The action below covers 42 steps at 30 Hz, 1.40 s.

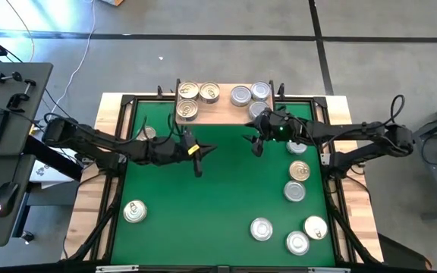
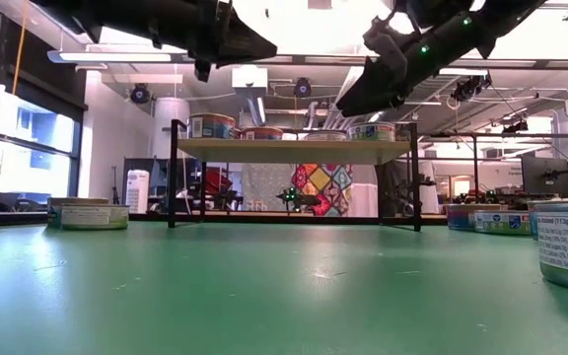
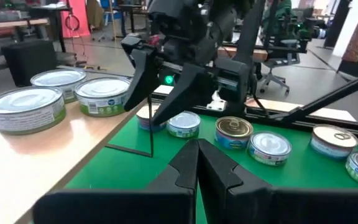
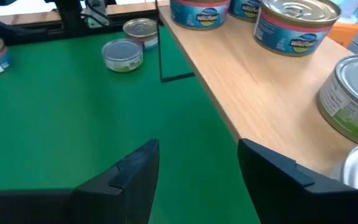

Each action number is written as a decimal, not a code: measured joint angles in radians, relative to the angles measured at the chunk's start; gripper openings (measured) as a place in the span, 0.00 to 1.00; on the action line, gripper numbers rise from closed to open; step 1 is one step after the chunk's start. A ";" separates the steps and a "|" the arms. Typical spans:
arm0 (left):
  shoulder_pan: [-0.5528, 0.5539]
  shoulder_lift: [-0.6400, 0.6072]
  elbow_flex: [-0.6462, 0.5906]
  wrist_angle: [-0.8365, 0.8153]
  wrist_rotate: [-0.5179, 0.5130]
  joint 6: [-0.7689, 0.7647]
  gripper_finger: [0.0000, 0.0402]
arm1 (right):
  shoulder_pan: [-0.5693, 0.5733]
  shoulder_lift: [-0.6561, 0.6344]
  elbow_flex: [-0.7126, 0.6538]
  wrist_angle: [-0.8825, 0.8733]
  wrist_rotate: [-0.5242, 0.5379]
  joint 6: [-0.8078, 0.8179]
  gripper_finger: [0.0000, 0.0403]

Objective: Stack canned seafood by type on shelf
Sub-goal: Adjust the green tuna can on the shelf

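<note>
The shelf point(image 1: 222, 106), a light-wood board on thin black legs, stands at the table's far edge. Three gold-lidded cans point(image 1: 189, 92) rest on its left half and three silver-lidded cans point(image 1: 240, 95) on its right half. My left gripper point(image 1: 197, 155) hangs shut and empty above the green table, just in front of the shelf's left part. My right gripper point(image 1: 256, 142) hangs open and empty in front of the shelf's right part; in its wrist view its fingers point(image 4: 135, 171) stand apart over bare table beside the shelf's edge point(image 4: 229, 118).
Loose cans stand on the green table: a row of four along the right side point(image 1: 300, 171), three more at the near right point(image 1: 297, 243), one at the near left point(image 1: 134, 211) and one at the far left point(image 1: 149, 133). The table's middle point(image 1: 218, 197) is bare.
</note>
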 joint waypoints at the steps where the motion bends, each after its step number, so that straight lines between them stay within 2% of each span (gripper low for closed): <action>1: -0.007 0.000 0.000 0.000 -0.002 -0.001 0.00 | 0.002 0.000 0.000 0.001 0.000 0.001 0.52; 5: -0.031 0.000 0.000 -0.002 -0.006 0.000 0.00 | 0.001 -0.001 0.001 0.010 0.009 0.004 0.52; 12: -0.040 0.000 0.000 -0.002 -0.036 -0.001 0.00 | -0.069 -0.001 0.153 -0.279 0.015 -0.124 0.52; 16: -0.040 0.000 0.000 -0.002 -0.057 0.027 0.00 | -0.137 0.011 0.218 -0.311 -0.048 -0.190 0.52; 18: -0.040 0.000 0.000 -0.002 -0.070 0.034 0.00 | -0.173 0.031 0.244 -0.320 -0.046 -0.198 0.52; 23: -0.040 0.000 0.000 -0.002 -0.085 0.043 0.00 | -0.252 0.093 0.332 -0.339 -0.030 -0.194 0.50; 29: -0.032 0.000 0.001 -0.002 -0.086 0.044 0.00 | -0.328 0.241 0.431 -0.352 -0.091 -0.221 0.49; 35: -0.032 0.000 0.001 -0.002 -0.086 0.046 0.00 | -0.361 0.380 0.535 -0.356 -0.089 -0.244 0.49; 42: -0.032 0.000 0.001 -0.003 -0.086 0.052 0.00 | -0.397 0.460 0.614 -0.367 -0.090 -0.222 0.49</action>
